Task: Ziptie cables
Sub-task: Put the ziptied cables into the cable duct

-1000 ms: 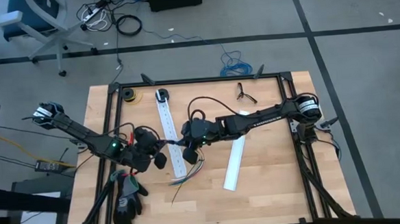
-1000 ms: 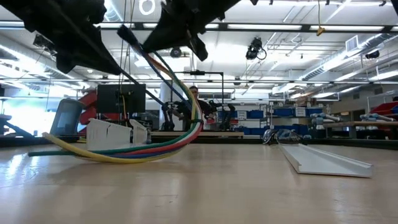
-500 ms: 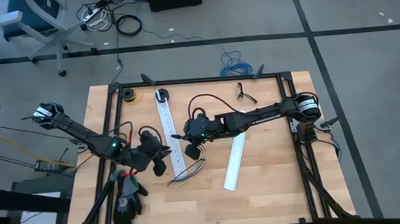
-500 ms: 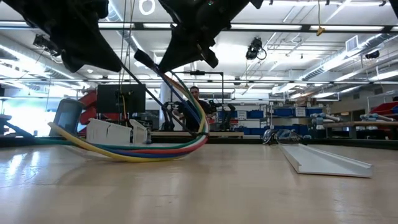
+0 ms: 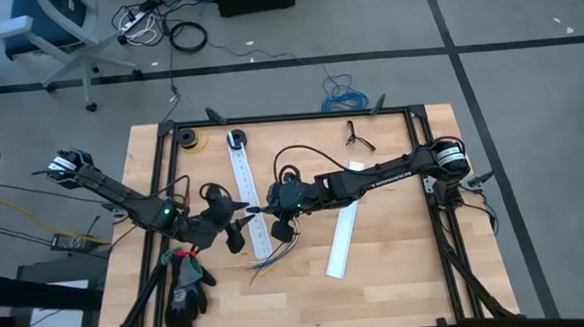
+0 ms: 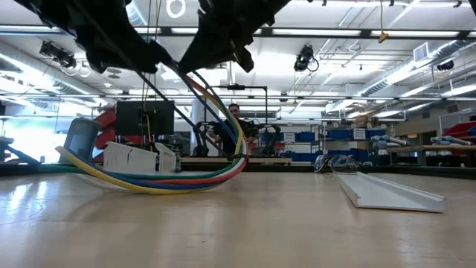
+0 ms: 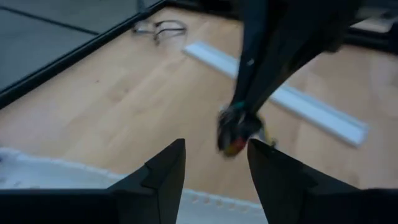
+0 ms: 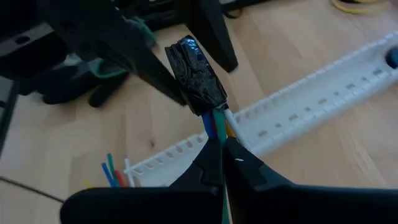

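Left end effector (image 7: 214,165) newly open, cables (image 8: 214,121) released.

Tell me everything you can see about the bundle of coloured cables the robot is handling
The cables are several thin flexible wires, green, blue, red and yellow, bound at one end by a black tape wrap. The right gripper is shut on them just below the wrap, holding that end up above the white perforated strip. From there they curve down, and their loose ends fan out on the wooden table. The left gripper stands open nearby, not touching them.

Robotics lab: ceiling lights (image 6: 416,33), monitor (image 6: 144,117)
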`<state>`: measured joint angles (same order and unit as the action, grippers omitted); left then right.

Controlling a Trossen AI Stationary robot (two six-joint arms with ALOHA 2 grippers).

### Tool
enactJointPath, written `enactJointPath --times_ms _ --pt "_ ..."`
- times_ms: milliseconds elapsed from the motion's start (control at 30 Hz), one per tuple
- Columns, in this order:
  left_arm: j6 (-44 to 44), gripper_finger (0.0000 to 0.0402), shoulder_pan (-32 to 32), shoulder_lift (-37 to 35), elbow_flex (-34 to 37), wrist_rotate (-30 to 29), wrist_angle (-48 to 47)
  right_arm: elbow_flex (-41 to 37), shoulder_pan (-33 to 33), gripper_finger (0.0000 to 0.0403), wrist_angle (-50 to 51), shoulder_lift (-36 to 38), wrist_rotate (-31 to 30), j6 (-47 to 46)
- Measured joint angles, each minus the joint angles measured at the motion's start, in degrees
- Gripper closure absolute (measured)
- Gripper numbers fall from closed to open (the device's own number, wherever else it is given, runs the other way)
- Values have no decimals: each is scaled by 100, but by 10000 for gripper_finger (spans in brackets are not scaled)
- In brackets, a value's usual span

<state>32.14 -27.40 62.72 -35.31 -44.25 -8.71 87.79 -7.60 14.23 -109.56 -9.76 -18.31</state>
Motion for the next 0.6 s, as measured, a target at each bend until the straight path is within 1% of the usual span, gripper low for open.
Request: enactJointPath --times_ms 233,467,600 --pt "-486 219 0 0 0 141 575 0 -23 403 -60 0 16 49" --pt "-490 220 2 0 0 52 610 -2 -58 403 -260 0 53 186" --pt "-478 239 2 0 0 52 609 -2 -76 403 -356 0 73 200"
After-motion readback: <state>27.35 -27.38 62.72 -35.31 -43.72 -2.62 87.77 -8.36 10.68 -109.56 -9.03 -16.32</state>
